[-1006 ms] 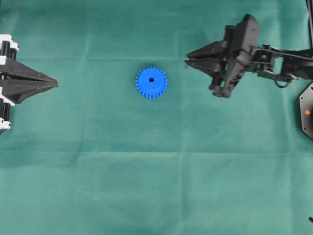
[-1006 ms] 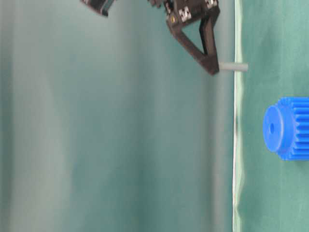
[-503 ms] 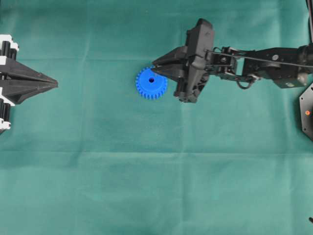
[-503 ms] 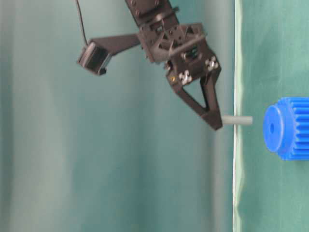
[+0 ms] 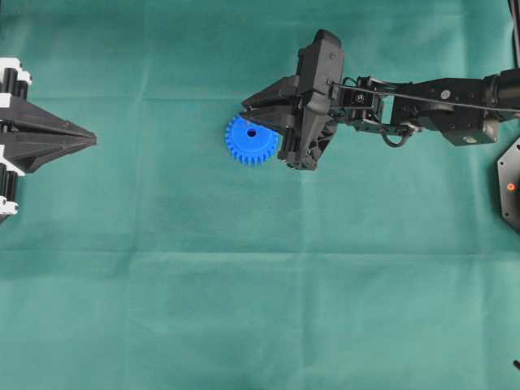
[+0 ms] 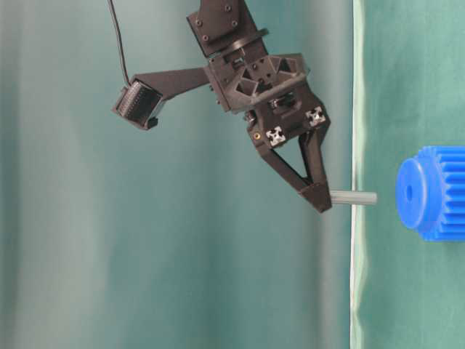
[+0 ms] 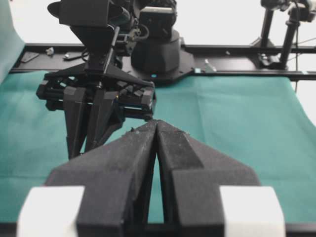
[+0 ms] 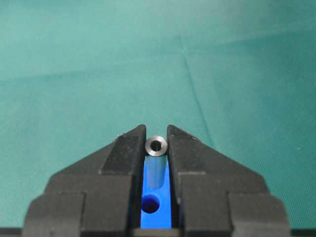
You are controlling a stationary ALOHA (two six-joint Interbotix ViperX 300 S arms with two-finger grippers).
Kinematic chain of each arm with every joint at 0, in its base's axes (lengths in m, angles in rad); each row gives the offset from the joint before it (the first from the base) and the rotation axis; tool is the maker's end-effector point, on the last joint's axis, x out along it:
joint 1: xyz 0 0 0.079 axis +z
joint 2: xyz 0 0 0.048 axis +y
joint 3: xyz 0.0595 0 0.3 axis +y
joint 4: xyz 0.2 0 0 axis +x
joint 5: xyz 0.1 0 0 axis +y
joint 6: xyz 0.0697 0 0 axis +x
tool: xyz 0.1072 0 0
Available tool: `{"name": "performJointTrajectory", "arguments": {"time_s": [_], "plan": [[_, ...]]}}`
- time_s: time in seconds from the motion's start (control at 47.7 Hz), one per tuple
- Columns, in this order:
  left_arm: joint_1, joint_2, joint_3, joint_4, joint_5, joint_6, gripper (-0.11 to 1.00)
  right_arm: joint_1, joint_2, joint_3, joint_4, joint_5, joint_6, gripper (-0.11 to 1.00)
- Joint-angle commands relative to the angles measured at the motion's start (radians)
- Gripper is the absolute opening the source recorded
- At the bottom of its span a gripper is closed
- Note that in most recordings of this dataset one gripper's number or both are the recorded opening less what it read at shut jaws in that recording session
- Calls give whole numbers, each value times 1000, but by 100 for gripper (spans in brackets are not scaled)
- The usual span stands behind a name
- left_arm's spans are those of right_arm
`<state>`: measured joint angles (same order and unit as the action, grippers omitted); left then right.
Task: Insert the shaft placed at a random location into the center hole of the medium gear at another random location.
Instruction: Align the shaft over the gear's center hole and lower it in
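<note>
The blue medium gear (image 5: 251, 138) lies flat on the green cloth, its center hole (image 5: 251, 132) showing. My right gripper (image 5: 245, 112) hovers over the gear's far edge, shut on the silvery shaft (image 6: 354, 197). In the table-level view the shaft points at the gear (image 6: 432, 193), in line with the hole (image 6: 408, 193) and a short gap away from the hub. In the right wrist view the shaft (image 8: 157, 146) sits between the fingertips, with the gear (image 8: 158, 219) and its hole (image 8: 149, 203) behind it. My left gripper (image 5: 91, 140) rests shut and empty at the left edge.
A black base with an orange light (image 5: 510, 183) stands at the right edge. The right arm (image 5: 422, 101) stretches across the upper right. The left wrist view shows the right gripper's fingers (image 7: 79, 118) ahead of the shut left gripper (image 7: 156, 123).
My right gripper has carried the shaft left, from the upper right to above the gear, but the shaft is not yet over the hole. The left gripper has not moved.
</note>
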<state>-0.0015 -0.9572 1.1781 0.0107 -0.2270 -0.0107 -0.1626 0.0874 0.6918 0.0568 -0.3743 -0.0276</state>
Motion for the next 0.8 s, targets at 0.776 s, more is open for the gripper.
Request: {"name": "performJointTrajectory", "arguments": {"time_s": [0.776], "plan": [[0, 6, -21, 3, -3, -2, 0, 8, 83, -21, 9, -21, -5, 13]]}}
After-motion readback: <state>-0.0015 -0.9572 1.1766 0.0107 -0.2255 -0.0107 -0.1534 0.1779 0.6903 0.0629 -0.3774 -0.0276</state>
